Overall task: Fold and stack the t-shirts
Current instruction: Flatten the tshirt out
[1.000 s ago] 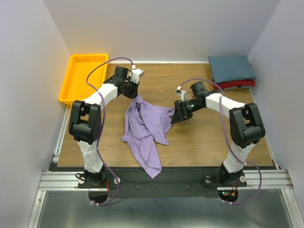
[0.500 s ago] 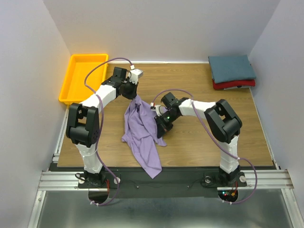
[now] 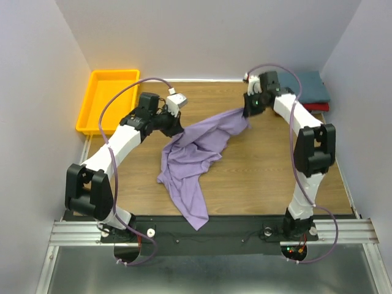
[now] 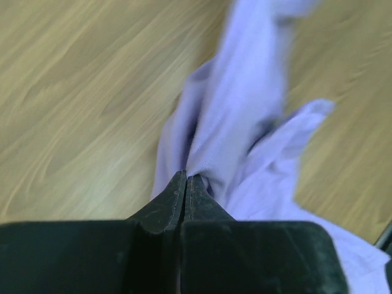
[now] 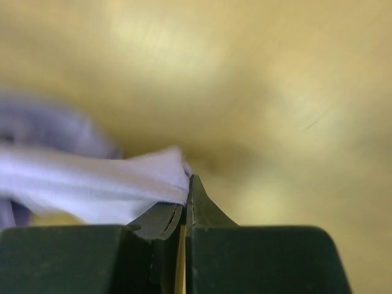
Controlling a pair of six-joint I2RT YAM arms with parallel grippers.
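A lavender-purple t-shirt hangs stretched between both arms, and its lower part trails over the table's near edge. My left gripper is shut on one bunched end of the shirt; my left gripper shows pinched cloth at its tips. My right gripper is shut on the other end, lifted toward the back right. In the right wrist view my right gripper pinches a fold of the purple shirt. A dark teal t-shirt lies folded on a red one at the back right corner.
A yellow-orange tray stands at the back left of the wooden table. Walls close in on both sides and the back. A metal rail runs along the near edge by the arm bases.
My right gripper closed on the shirt's right part and pulled it up and back to the right, spreading the cloth. My left gripper shifted slightly forward and right, still holding.
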